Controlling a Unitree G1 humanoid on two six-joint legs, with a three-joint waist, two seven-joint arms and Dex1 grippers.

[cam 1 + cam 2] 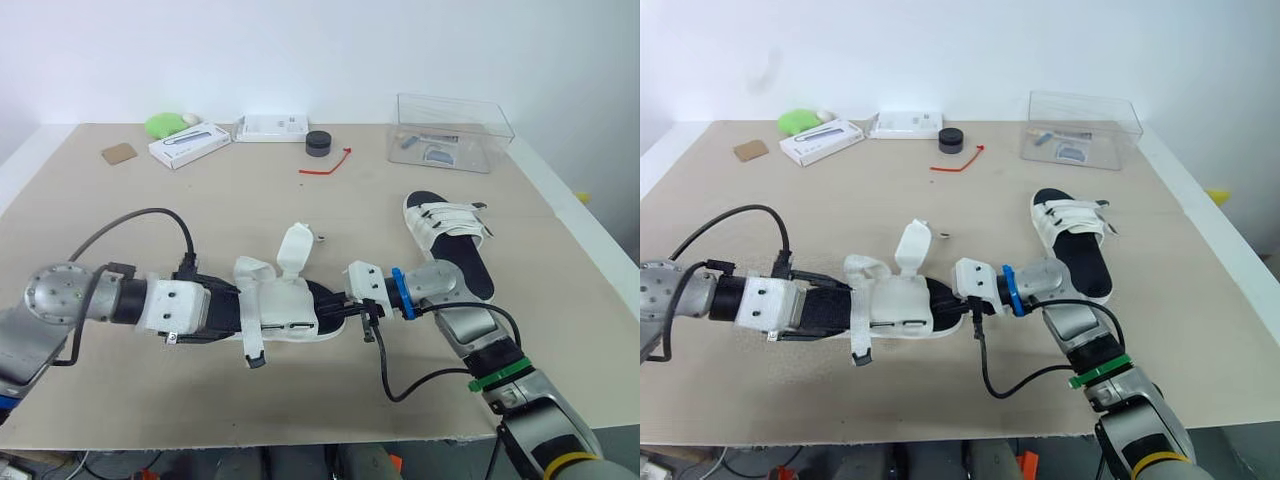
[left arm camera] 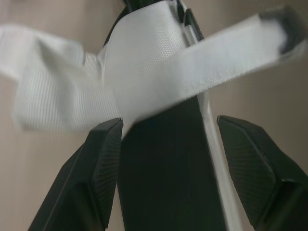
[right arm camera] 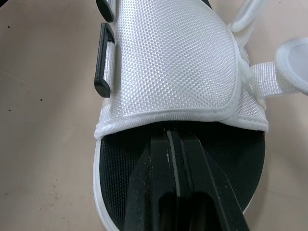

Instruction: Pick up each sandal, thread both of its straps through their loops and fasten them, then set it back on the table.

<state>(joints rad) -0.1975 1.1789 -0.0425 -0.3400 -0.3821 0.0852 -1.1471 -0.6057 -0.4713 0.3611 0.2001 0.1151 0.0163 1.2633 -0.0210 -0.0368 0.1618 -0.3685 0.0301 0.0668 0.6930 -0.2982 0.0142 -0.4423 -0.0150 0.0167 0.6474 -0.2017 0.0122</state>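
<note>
Worked sandal (image 1: 285, 305), white with a black sole, sits mid-bench (image 1: 200, 220), lengthwise between the two hands. Left hand (image 1: 232, 312) is at the heel end, fingers (image 2: 103, 159) part open, one on each side of the sole, not yet gripping it. Right hand (image 3: 174, 138) is at the toe end, fingers pressed together and lying on the insole just below the front upper's edge, nothing between them. Both straps are undone: one strap (image 1: 295, 248) sticks up, the other strap end (image 1: 255, 345) hangs out toward the near edge. The second sandal (image 1: 447, 240) lies flat to the right, just behind the right arm, straps across its top.
</note>
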